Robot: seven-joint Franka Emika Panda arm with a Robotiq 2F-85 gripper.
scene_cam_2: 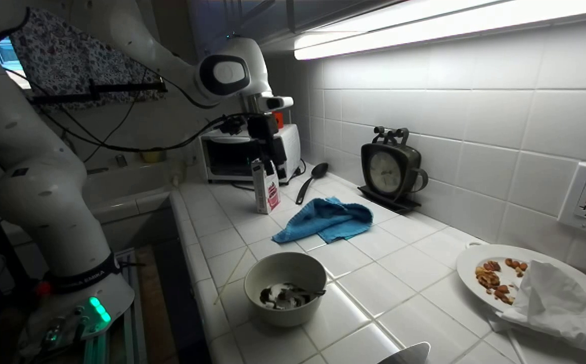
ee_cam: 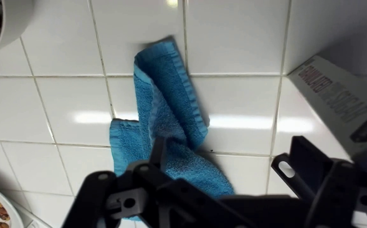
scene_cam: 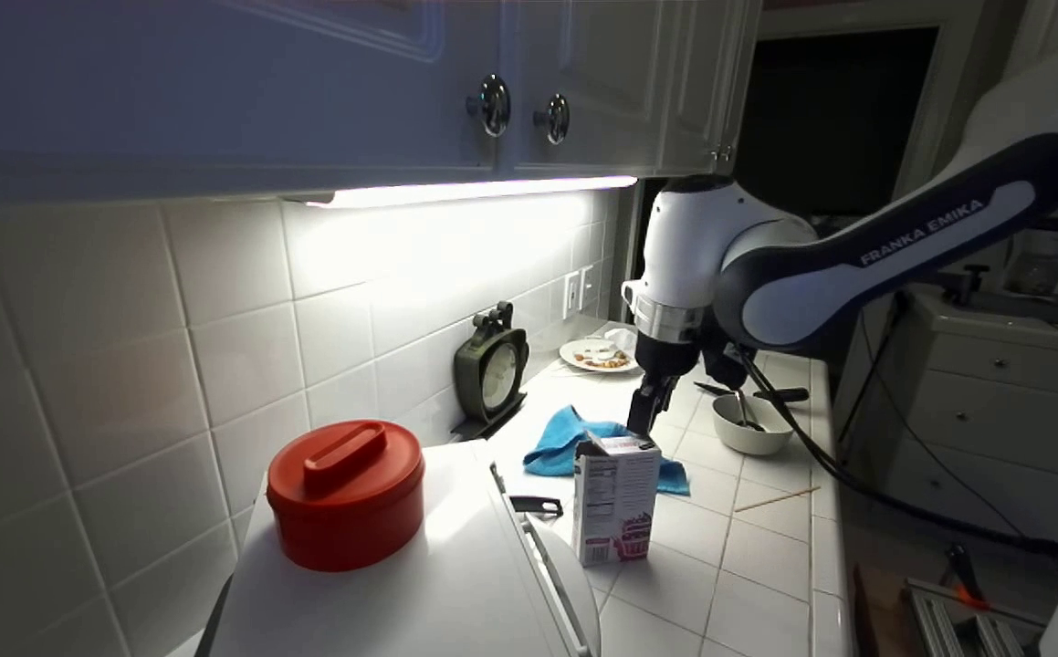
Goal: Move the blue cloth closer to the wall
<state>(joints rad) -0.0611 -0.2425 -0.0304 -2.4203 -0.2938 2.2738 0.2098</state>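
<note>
The gripper (ee_cam: 229, 148) hangs over the worktop (scene_cam_2: 399, 283), released, its fingers (ee_cam: 310, 164) spread wide and gripping nothing. In the wrist view one finger overlaps the blue cloth (ee_cam: 170, 104) and the other comes close to the sugar box (ee_cam: 338, 98); whether either makes contact cannot be told.

The box stands upright just beside the cloth, with a dark strip on its top. Near it lies a black spoon (scene_cam_2: 318, 172), and beyond is a white toaster oven (scene_cam: 474, 575) bearing a red canister (scene_cam: 346, 511). On the wall side of the cloth, a dial-faced object (scene_cam_2: 386, 169) stands on a black base against the tiled wall (scene_cam_2: 475, 116). A pale bowl (scene_cam_2: 282, 268) with dark and white contents sits near the cloth, and a thin stick (scene_cam_2: 231, 275) lies just beside the bowl. Farther off, close to the wall, a white plate (scene_cam_2: 467, 263) carries nuts (scene_cam_2: 492, 280) and crumpled white paper (scene_cam_2: 553, 293).

The cloth lies rumpled on the worktop between box and bowl, apart from the wall. It is folded over on itself, a narrow end points away from the wall, and a ribbed hem shows along its edges.
</note>
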